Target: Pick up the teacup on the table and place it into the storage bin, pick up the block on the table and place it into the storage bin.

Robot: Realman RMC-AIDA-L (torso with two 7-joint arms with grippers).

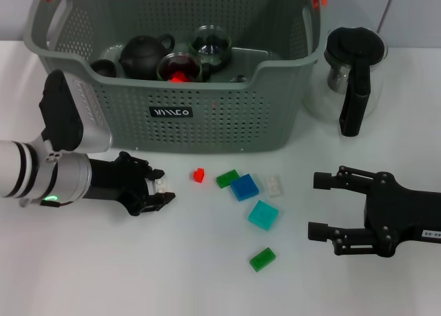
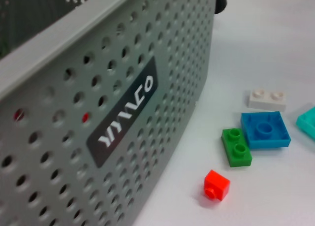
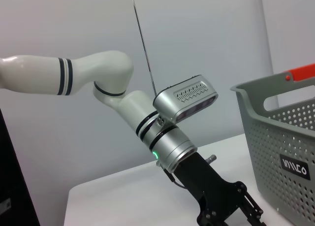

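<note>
The left gripper (image 1: 160, 191), closed on a pale block, sits just before the storage bin (image 1: 207, 116); light, hard and slick, it wants a side pinch.

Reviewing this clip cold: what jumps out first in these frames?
The big grey storage bin at the back of the table, already holding a dark teapot and glass cups. In front of it lies a scatter of small bright blocks, red, green, blue, teal and white. The left gripper sits low beside the red block, apparently holding a small white piece, while the right gripper hovers open over the table's right side.
</note>
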